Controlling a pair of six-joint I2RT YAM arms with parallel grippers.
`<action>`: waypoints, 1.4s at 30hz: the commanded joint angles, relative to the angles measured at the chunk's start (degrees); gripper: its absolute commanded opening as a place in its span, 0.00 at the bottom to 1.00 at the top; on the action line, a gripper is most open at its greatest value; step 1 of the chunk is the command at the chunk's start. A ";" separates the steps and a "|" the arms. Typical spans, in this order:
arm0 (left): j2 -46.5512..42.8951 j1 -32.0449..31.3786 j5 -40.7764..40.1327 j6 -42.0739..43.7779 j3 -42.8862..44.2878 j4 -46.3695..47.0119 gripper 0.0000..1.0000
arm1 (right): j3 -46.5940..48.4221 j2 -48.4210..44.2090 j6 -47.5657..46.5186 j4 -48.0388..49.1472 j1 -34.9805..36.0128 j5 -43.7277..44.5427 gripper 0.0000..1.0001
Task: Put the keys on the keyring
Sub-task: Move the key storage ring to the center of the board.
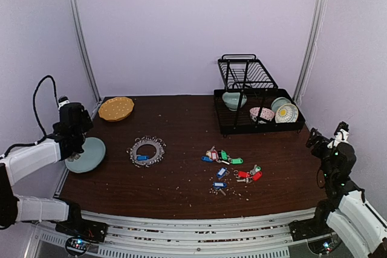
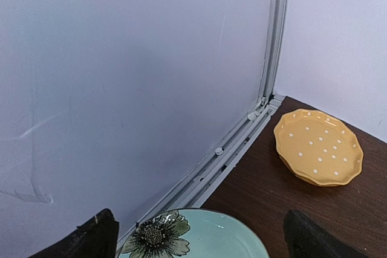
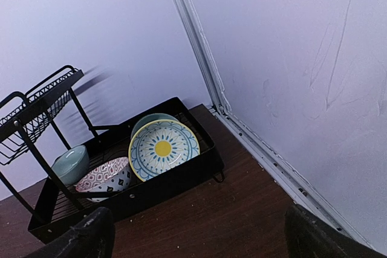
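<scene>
Your left gripper [image 2: 202,240] and right gripper [image 3: 199,238] both stand wide open at the table [image 1: 181,119] side edges; the keys [image 1: 233,167] and keyring [image 1: 146,150] lie mid-table, well apart.

The table [image 1: 181,125] looks like dark wood, matt and gritty. The keys [image 1: 225,156] and the keyring [image 1: 159,149] glint as silver metal, the tags bright plastic. The dish rack [image 3: 175,180] is matt black wire, the yellow plate [image 2: 318,147] glossy glazed ceramic.
</scene>
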 commanded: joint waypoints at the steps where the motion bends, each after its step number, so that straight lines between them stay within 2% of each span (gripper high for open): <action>1: -3.02 -0.14 0.01 3.24 0.30 3.66 0.98 | -0.89 -0.85 2.24 2.30 -0.20 -2.66 1.00; 3: -5.17 -0.19 6.99 6.54 0.16 2.96 0.98 | -1.16 -1.03 3.19 2.16 -0.24 -2.84 1.00; 5: -7.40 -0.19 22.60 17.39 0.57 2.31 0.98 | -0.97 -1.50 3.91 1.09 -0.21 -2.96 1.00; 6: -8.49 -0.19 29.53 19.02 1.21 1.08 0.98 | -0.93 -1.89 3.77 1.25 -0.27 -3.38 1.00; 8: -10.15 -0.19 37.85 16.75 1.89 0.07 0.98 | -0.61 -2.91 4.47 2.46 -0.28 -3.71 1.00; 10: -10.18 -0.19 44.39 12.38 3.35 -2.39 0.98 | -0.82 -4.32 10.57 4.49 -0.31 -2.92 1.00; 12: -9.23 -0.32 47.24 7.49 4.40 -5.33 0.98 | -2.13 -6.14 12.55 7.58 -0.27 -7.48 1.00; 14: -7.00 -1.33 48.41 4.32 4.42 -7.76 0.90 | -3.10 -8.37 11.72 9.74 -0.32 -13.66 1.00; 16: -2.75 -4.96 47.29 3.38 6.02 -12.89 0.82 | -3.19 -9.82 10.39 9.58 -0.32 -18.49 1.00; 19: 6.76 -11.92 39.82 5.80 11.34 -21.63 0.79 | -2.23 -8.59 9.00 7.20 -0.32 -21.35 1.00; 21: 12.97 -13.95 37.45 6.76 13.72 -23.90 0.80 | -1.72 -5.71 8.73 8.44 -0.29 -23.75 1.00; 26: 29.61 -14.08 35.58 8.11 21.06 -25.69 0.83 | 1.99 4.39 8.47 9.99 -0.23 -32.80 1.00; 32: 43.05 -14.08 35.64 9.42 31.33 -26.37 0.84 | 5.21 15.38 9.38 10.77 -0.13 -39.26 0.95; 35: 47.08 -14.06 36.43 9.56 34.50 -27.70 0.77 | 8.03 19.35 8.84 8.85 -0.14 -40.30 0.93; 41: 49.46 -14.28 44.10 14.57 34.21 -21.96 0.76 | 14.35 24.62 7.43 5.53 0.54 -41.32 0.90; 42: 50.42 -14.51 44.84 15.45 34.94 -21.79 0.73 | 15.34 25.74 7.07 4.63 1.01 -41.50 0.90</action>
